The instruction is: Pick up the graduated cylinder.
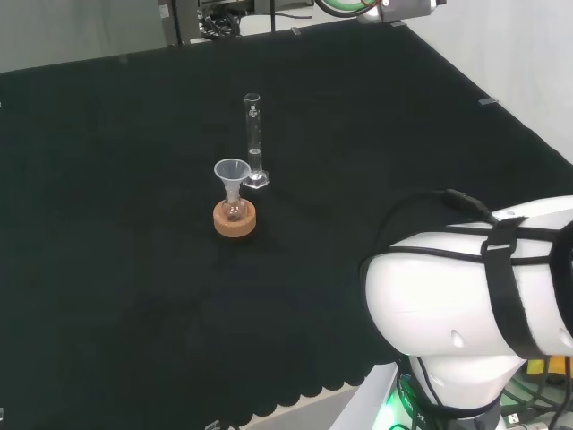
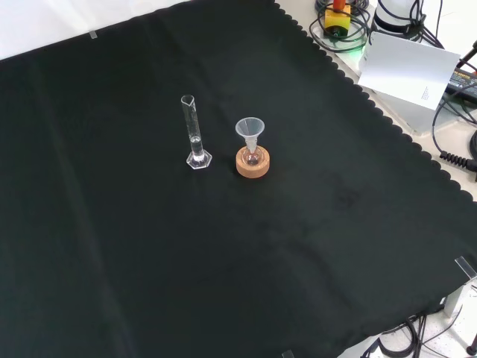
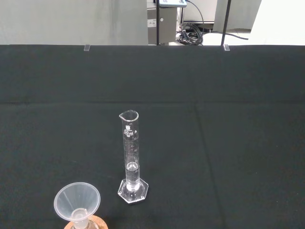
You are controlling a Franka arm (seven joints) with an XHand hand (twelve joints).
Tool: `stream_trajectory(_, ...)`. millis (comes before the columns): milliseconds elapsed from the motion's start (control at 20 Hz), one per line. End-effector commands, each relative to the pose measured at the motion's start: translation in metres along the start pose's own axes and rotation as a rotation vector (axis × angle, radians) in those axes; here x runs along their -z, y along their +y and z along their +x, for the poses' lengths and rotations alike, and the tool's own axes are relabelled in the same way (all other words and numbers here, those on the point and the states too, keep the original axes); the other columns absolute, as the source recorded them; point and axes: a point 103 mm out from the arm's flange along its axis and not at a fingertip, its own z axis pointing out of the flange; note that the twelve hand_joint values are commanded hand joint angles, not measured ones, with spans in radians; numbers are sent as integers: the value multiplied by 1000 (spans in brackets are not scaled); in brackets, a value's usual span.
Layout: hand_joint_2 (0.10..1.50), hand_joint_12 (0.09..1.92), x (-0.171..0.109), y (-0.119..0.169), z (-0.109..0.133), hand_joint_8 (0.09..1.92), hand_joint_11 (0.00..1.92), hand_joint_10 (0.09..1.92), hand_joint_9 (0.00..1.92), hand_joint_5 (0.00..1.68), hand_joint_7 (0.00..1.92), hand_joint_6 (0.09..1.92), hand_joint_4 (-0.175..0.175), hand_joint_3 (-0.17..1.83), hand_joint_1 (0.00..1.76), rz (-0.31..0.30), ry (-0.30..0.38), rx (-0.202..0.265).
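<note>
A tall clear graduated cylinder [image 1: 254, 141] [image 2: 194, 134] [image 3: 130, 155] stands upright on its hexagonal foot near the middle of the black cloth, with a little liquid at its bottom. Nothing touches it. In the head view a small round flask with a plastic funnel [image 1: 232, 175] [image 2: 250, 130] [image 3: 77, 202] in its neck sits just in front and to the left of the cylinder, on a cork ring [image 1: 235, 219] [image 2: 253, 162].
The arm's big white link [image 1: 474, 296] stands at the head view's lower right, well away from the glassware. In the front view cables and a white box [image 2: 406, 67] lie beyond the cloth's scalloped edge at the upper right.
</note>
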Motion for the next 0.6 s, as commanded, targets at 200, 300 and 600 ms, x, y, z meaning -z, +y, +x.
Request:
stream_trajectory(200, 1178, 1375, -2, 1, 2, 515, 61, 650, 209, 203, 12, 93, 15, 413, 0, -13, -16, -4)
stream_trajectory(300, 1187, 1382, -2, 1, 3, 515, 57, 649, 209, 211, 11, 87, 14, 396, 0, -14, -13, -6)
stream_trajectory(600, 1192, 1383, -6, 3, -2, 515, 56, 649, 210, 216, 12, 87, 14, 387, 0, -4, -6, -20)
